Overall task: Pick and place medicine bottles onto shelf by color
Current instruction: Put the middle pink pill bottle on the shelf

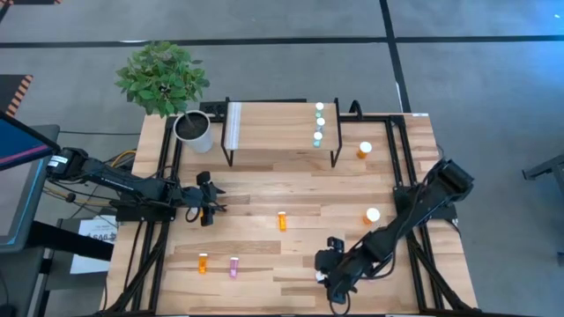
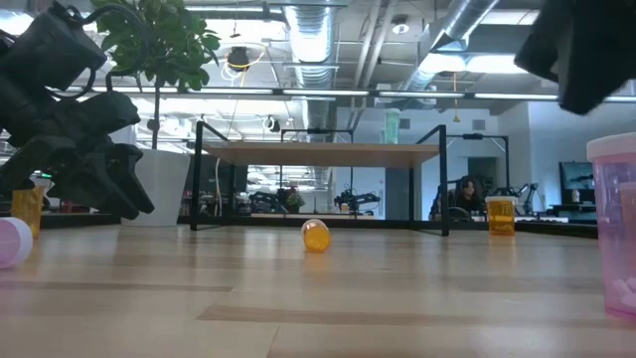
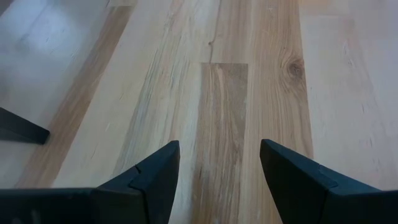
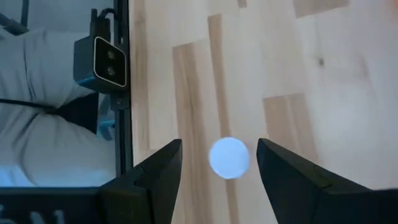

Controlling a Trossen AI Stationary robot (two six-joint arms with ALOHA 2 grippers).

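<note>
**Right gripper poised over a capped bottle; left gripper idle above bare wood**

The right gripper (image 1: pixel 333 280) sits at the near edge of the table (image 1: pixel 264 264), right of centre. Its wrist view looks down between two spread fingers (image 4: pixel 155 177) onto a round white cap (image 4: pixel 229 157), which lies in the gap with clear wood on both sides. The fingers are parted and not touching the cap; nothing is held. The bottle body beneath the cap is hidden from that angle, so its colour cannot be told there.

The left gripper (image 1: pixel 210 204) is over the table's left-centre, fingers apart, with only plank surface between them in its wrist view. It holds nothing.

Placement of the remaining items, high view: three teal-green bottles (image 1: pixel 319 123) stand in a row on the right end of the shelf (image 1: pixel 264 132). An orange bottle (image 1: pixel 364 150) stands just right of the shelf, another orange bottle (image 1: pixel 372 215) further forward near the right arm. A small orange bottle (image 1: pixel 282 220) lies on its side mid-table. Near the front left, an orange bottle (image 1: pixel 203 262) and a pink bottle (image 1: pixel 233 267) lie side by side, apart from each other.

In the low view a pink bottle (image 2: pixel 611 224) is cut off at the picture's right edge. A potted plant (image 1: pixel 167 84) stands at the shelf's left.
</note>
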